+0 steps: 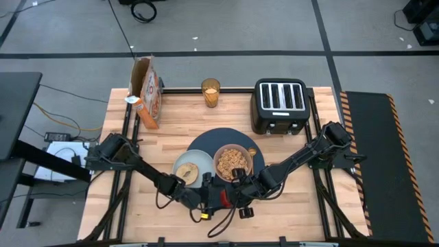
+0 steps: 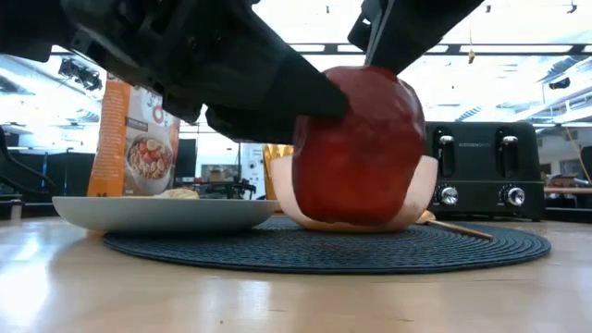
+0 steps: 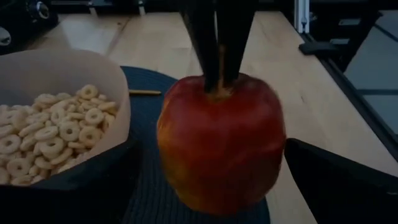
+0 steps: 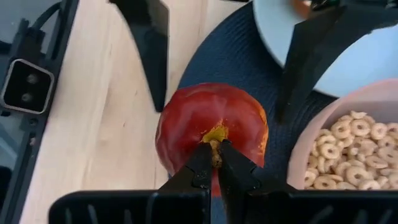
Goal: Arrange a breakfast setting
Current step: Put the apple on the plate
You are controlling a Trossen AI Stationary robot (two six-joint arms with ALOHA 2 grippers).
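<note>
A red apple hangs over the near edge of the round dark-blue mat, beside the pinkish bowl of cereal rings. My right gripper is shut on the apple's stem from above. My left gripper is open, with one finger on each side of the apple; I cannot tell whether they touch it. The pale plate with a bagel half rests on the mat's left part. A gold spoon lies on the mat right of the bowl. The amber glass stands at the far edge. My right gripper pinches the apple's stem, at the top of the apple, between its two fingertips. The fingers point steeply down from above. The apple hangs upright below them, and in the low view it seems a little clear of the mat.
The black four-slot toaster stands at the far right. The cereal box stands at the far left, with a small bottle beside it. Bare wood lies along the near edge and at the right.
</note>
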